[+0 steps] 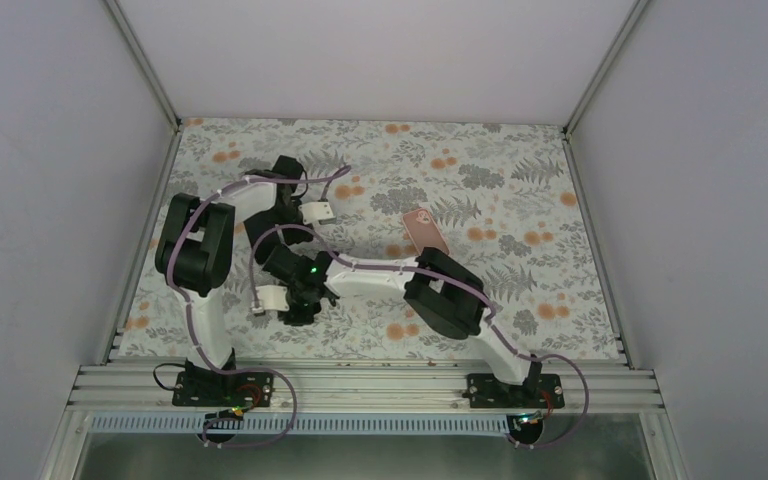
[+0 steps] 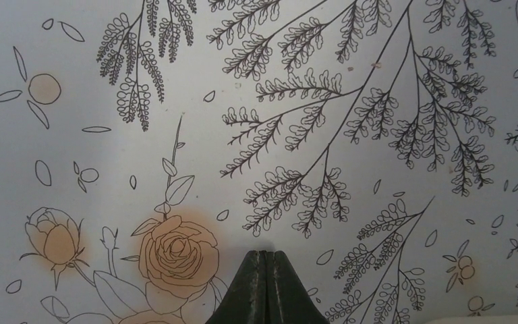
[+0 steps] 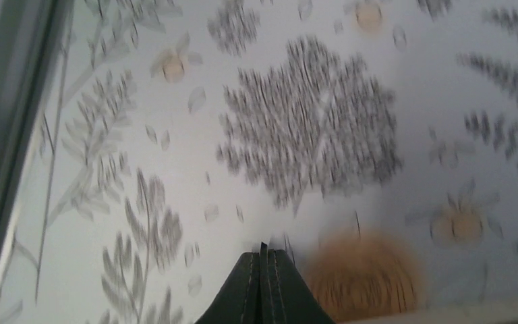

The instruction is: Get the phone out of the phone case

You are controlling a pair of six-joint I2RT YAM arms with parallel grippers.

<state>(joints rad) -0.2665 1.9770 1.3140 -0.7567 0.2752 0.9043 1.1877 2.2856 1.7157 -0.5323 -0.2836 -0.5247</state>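
My left gripper (image 2: pixel 267 262) and right gripper (image 3: pixel 264 260) are both pressed together, crowded left of centre. Reaching for the phone case (image 1: pixel 426 232), I could clash the 2 arms.

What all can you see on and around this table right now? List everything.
phone: one, pink, in its case, lying flat on the far right-centre of the table, apart from both arms
cloth: one, white with grey ferns and orange flowers, covering the table
walls: three, white, at the left, far and right sides
rail: one, silver metal, along the near edge, carrying both arm bases
left arm: one, black and white, bent over the left half of the table
right arm: one, black and white, reaching leftward across the middle
left claw: one, black, shut, empty, over bare cloth
right claw: one, black, shut, empty, over bare cloth
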